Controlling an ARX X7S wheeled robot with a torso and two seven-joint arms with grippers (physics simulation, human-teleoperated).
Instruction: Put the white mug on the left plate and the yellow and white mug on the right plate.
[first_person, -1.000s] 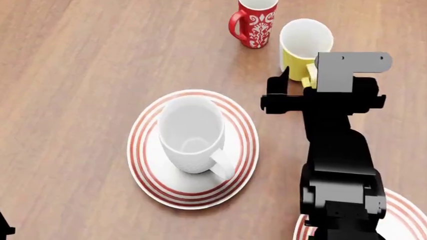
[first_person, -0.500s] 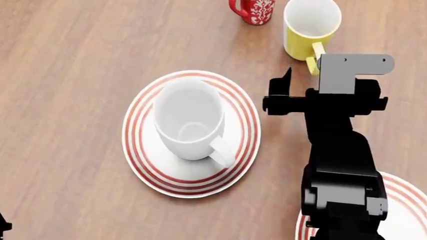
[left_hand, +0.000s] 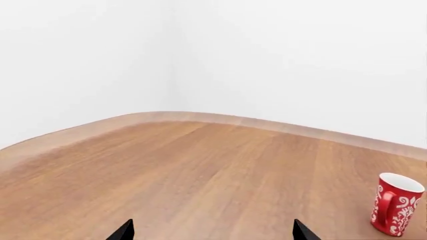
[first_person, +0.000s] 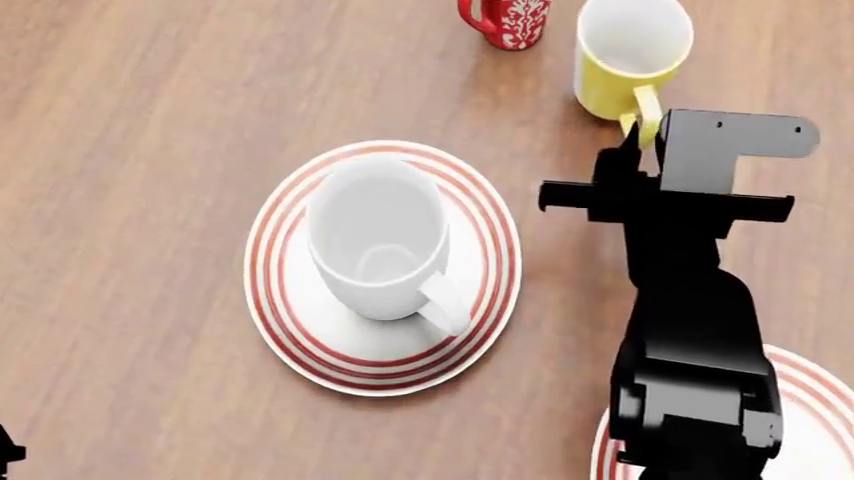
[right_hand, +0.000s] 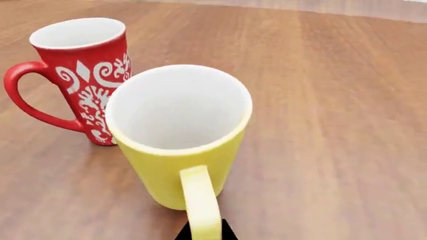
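Right gripper (first_person: 633, 140) poised at the handle of the yellow and white mug (first_person: 627, 55), handle pointing back toward the fingers and rising just ahead of a dark tip; cannot tell whether these fingers are apart or together; red mug (right_hand: 80, 70) just beyond and beside the yellow one on the desk (first_person: 134, 150); white mug (first_person: 380, 250) upright and empty on the left plate (first_person: 274, 300); right plate (first_person: 817, 420) under the right arm, partly hidden; left gripper (left_hand: 210, 232) fingers spread apart over bare desk.
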